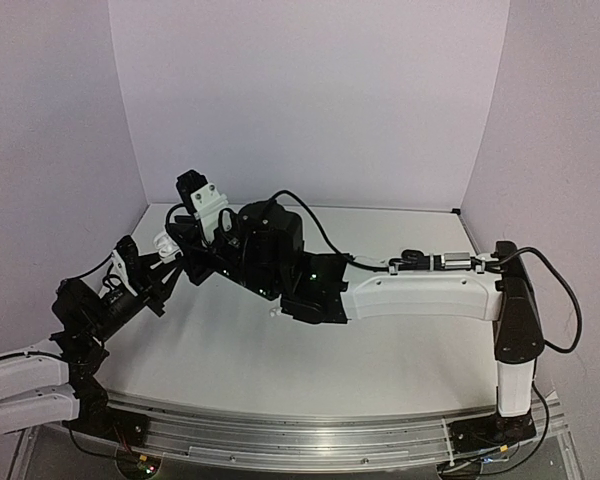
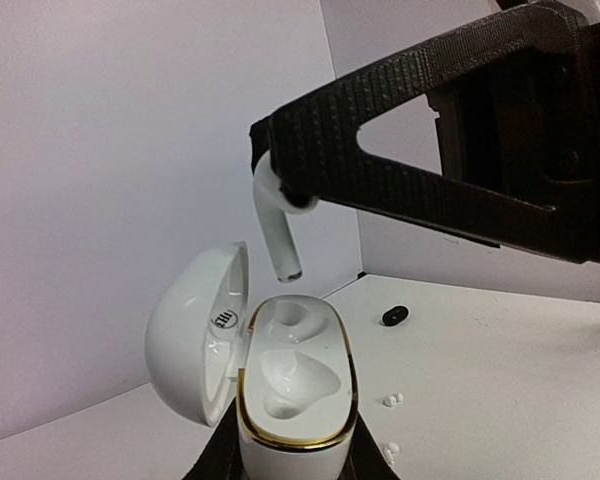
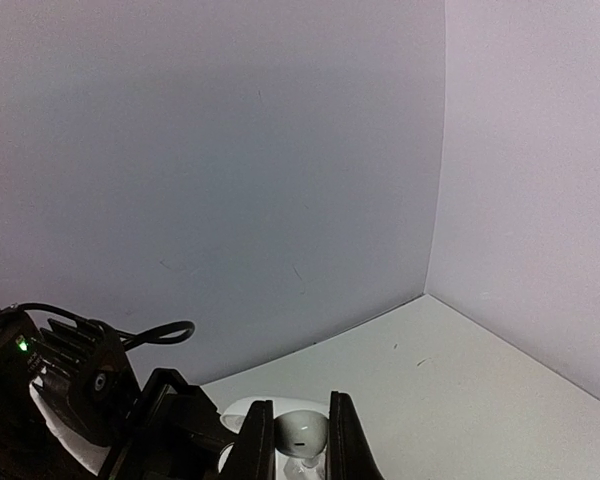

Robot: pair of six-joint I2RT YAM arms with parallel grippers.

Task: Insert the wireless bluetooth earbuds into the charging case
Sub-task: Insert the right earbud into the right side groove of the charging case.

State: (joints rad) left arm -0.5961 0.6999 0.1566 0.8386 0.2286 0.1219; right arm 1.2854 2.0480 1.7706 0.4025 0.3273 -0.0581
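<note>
The white charging case [image 2: 295, 400] with a gold rim stands upright with my left gripper [image 2: 292, 455] shut on its base. Its lid [image 2: 190, 340] hangs open to the left and both sockets show empty. Just above the far socket hangs a white earbud [image 2: 278, 225], stem pointing down and not touching the case. My right gripper [image 3: 301, 445] is shut on this earbud [image 3: 302, 430], and its dark fingers [image 2: 400, 130] come in from the upper right. In the top view both grippers meet at the far left, round the case [image 1: 166, 243].
A black oval object lies on the white table [image 2: 520, 400] beyond the case. Two small white buds [image 2: 392, 400] [image 2: 390, 452] lie closer, to the right of the case. Walls close the table at the back and on both sides.
</note>
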